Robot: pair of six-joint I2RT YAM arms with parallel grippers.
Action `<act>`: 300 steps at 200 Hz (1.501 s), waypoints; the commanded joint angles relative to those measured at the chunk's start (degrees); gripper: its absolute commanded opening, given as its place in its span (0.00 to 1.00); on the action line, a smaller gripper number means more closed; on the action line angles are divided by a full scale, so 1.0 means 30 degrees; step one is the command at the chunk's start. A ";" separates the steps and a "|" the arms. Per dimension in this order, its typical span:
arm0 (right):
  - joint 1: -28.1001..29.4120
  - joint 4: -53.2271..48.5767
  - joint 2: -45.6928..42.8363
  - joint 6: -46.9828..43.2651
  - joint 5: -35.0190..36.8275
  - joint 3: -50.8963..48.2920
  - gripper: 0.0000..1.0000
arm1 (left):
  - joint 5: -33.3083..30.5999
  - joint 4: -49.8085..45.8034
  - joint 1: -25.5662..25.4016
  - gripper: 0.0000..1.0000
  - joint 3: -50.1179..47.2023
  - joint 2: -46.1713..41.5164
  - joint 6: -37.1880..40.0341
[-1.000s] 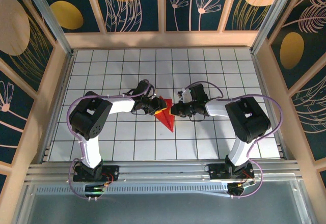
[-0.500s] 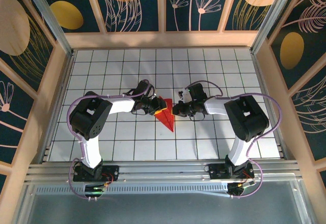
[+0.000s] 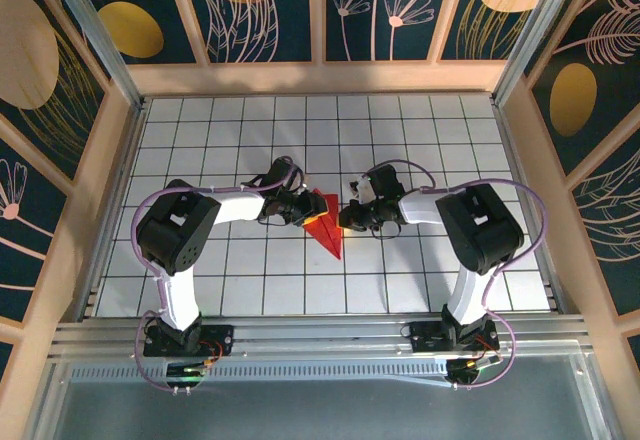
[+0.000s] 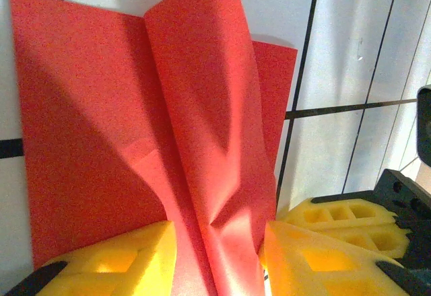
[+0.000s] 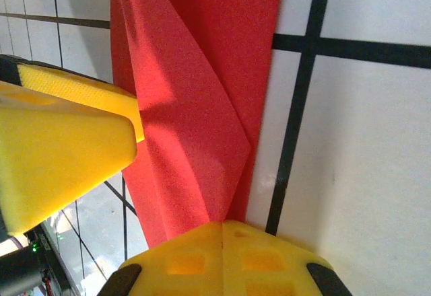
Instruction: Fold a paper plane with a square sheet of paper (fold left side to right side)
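From the top external view, the red paper sheet (image 3: 325,228) is seen on the white tiled table (image 3: 420,140), folded to a narrow shape with its sharp tip toward the arm bases. It is flanked by the left gripper (image 3: 303,210) at its left edge and the right gripper (image 3: 347,218) at its right edge. Both fingertips are brought up to the wider far half. The gap between each pair of fingers cannot be judged from here.

In the left wrist view, the left gripper (image 4: 219,232) is shown with its yellow fingers (image 4: 121,259) set apart. A raised ridge of the red paper sheet (image 4: 87,121) runs up between them and lies by the right finger's inner face, with a gap to the left finger. The ridge is not squeezed. A flat panel is spread beyond the left finger. The right gripper (image 4: 343,216) is seen just past the right finger.

In the right wrist view, the right gripper (image 5: 222,235) is shown with its pads (image 5: 262,259) pressed together along a thin seam. The narrowing end of the red paper sheet (image 5: 195,74) is brought down to the pad tips. Whether any paper is caught in the seam cannot be told. A finger of the left gripper (image 5: 60,155) is laid against the sheet's left edge.
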 commanded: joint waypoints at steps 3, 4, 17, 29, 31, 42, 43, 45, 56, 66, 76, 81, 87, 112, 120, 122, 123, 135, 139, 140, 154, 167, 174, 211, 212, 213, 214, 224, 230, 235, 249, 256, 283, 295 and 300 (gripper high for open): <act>0.0332 -0.0411 0.0535 -0.0376 0.0434 0.0512 0.00 | -0.0941 -0.1185 -0.0099 0.41 -0.0320 0.0296 0.0322; 0.0350 -0.0424 0.0537 -0.0376 0.0442 0.0501 0.00 | -0.0931 -0.1185 -0.0099 0.41 -0.0320 0.0283 0.0310; 0.0396 -0.0553 0.0683 -0.0376 0.0672 0.0519 0.00 | -0.0921 -0.1155 -0.0099 0.41 -0.0334 0.0265 0.0302; 0.0427 -0.0805 0.0795 -0.0433 0.0866 0.0522 0.00 | -0.0922 -0.1126 -0.0084 0.42 -0.0293 0.0198 0.0288; 0.0434 -0.0836 0.0822 -0.0434 0.0884 0.0520 0.00 | -0.0921 -0.1141 -0.0095 0.42 -0.0276 0.0164 0.0295; 0.0445 -0.1054 0.0890 -0.0434 0.1087 0.0467 0.00 | -0.0978 -0.1126 -0.0091 0.42 -0.0212 0.0012 0.0293; 0.0451 -0.1082 0.0890 -0.0449 0.1106 0.0464 0.00 | -0.0979 -0.1126 -0.0095 0.42 -0.0207 -0.0020 0.0295; 0.0455 -0.1104 0.0912 -0.0438 0.1120 0.0447 0.00 | -0.1016 -0.1126 -0.0098 0.42 -0.0182 -0.0059 0.0297; 0.0456 -0.1294 0.0949 -0.0434 0.1359 0.0368 0.00 | -0.1053 -0.1224 -0.0099 0.43 -0.0004 -0.0303 0.0312; 0.0456 -0.1541 0.1026 -0.0512 0.1624 0.0344 0.00 | -0.1096 -0.1351 -0.0099 0.44 0.0217 -0.0533 0.0380; 0.0456 -0.1872 0.1064 -0.0595 0.1866 0.0344 0.00 | -0.1225 -0.1569 -0.0099 0.44 0.0509 -0.0787 0.0469; 0.0456 -0.1950 0.1113 -0.0609 0.1978 0.0344 0.00 | -0.1333 -0.1719 -0.0099 0.44 0.0648 -0.0933 0.0545; 0.0456 -0.2062 0.1133 -0.0653 0.2079 0.0315 0.00 | -0.1431 -0.1916 -0.0099 0.45 0.0853 -0.1086 0.0593; 0.0457 -0.2160 0.1156 -0.0661 0.2267 0.0175 0.00 | -0.1861 -0.2650 -0.0099 0.47 0.1648 -0.1829 0.0933; 0.0457 -0.2118 0.1198 -0.0643 0.2263 0.0133 0.00 | -0.1998 -0.2689 -0.0099 0.47 0.1729 -0.2103 0.0971; 0.0456 -0.2102 0.1194 -0.0640 0.2266 0.0137 0.00 | -0.2025 -0.2660 -0.0099 0.47 0.1731 -0.2176 0.0971; 0.0456 -0.2090 0.1189 -0.0640 0.2266 0.0123 0.00 | -0.2044 -0.2655 -0.0099 0.47 0.1731 -0.2213 0.0986; 0.0460 -0.2023 0.1205 -0.0639 0.2252 0.0082 0.00 | -0.2001 -0.2481 -0.0091 0.45 0.1652 -0.2487 0.0994; 0.0457 -0.2052 0.1185 -0.0661 0.2251 0.0086 0.00 | -0.1880 -0.2342 -0.0098 0.42 0.1594 -0.2539 0.0972; 0.0456 -0.2065 0.1184 -0.0665 0.2259 0.0083 0.00 | -0.1825 -0.2306 -0.0098 0.41 0.1575 -0.2526 0.0972; 0.0500 -0.2094 0.1140 -0.0720 0.2294 0.0077 0.00 | -0.0865 -0.1559 -0.0099 0.28 0.1291 -0.2310 0.0724; 0.0486 -0.2180 0.1096 -0.0756 0.2354 0.0030 0.00 | 0.0101 -0.0701 -0.0084 0.18 0.1067 -0.1895 0.0436; 0.0486 -0.2228 0.1088 -0.0785 0.2384 0.0052 0.00 | 0.0522 -0.0335 -0.0084 0.14 0.1001 -0.1651 0.0331; 0.0486 -0.2452 0.1111 -0.0888 0.2560 0.0138 0.00 | 0.1600 0.0177 -0.0215 0.04 0.1545 -0.0162 0.0555; 0.0486 -0.2455 0.1118 -0.0895 0.2560 0.0138 0.00 | 0.1599 0.0170 -0.0215 0.04 0.1580 -0.0121 0.0573; 0.0486 -0.2471 0.1121 -0.0899 0.2560 0.0153 0.00 | 0.1614 0.0152 -0.0216 0.04 0.1582 -0.0072 0.0567; 0.0486 -0.2465 0.1123 -0.0901 0.2560 0.0146 0.00 | 0.1621 0.0143 -0.0216 0.04 0.1598 -0.0033 0.0578; 0.0502 -0.2530 0.1139 -0.0932 0.2587 0.0182 0.00 | 0.1700 0.0047 -0.0237 0.03 0.1781 0.0379 0.0691; 0.0499 -0.2561 0.1191 -0.0932 0.2640 0.0197 0.00 | 0.1695 -0.0004 -0.0238 0.03 0.1861 0.0582 0.0788; 0.0511 -0.2555 0.1186 -0.0958 0.2631 0.0197 0.00 | 0.1589 -0.0152 -0.0223 0.02 0.1930 0.0717 0.0851; 0.0515 -0.2595 0.1242 -0.0962 0.2618 0.0212 0.00 | 0.0872 -0.0714 -0.0245 0.02 0.2024 0.0969 0.1136; 0.0537 -0.2653 0.1294 -0.0987 0.2619 0.0270 0.00 | 0.0573 -0.0878 -0.0230 0.02 0.1997 0.1060 0.1222; 0.0574 -0.2970 0.1330 -0.1188 0.2750 0.0373 0.00 | 0.0128 -0.0850 -0.0245 0.02 0.1577 0.1462 0.1207; 0.0574 -0.3041 0.1316 -0.1254 0.2791 0.0402 0.00 | -0.0006 -0.0834 -0.0259 0.02 0.1315 0.1638 0.1224; 0.0574 -0.3046 0.1323 -0.1254 0.2816 0.0402 0.00 | -0.0115 -0.0805 -0.0246 0.02 0.1191 0.1682 0.1242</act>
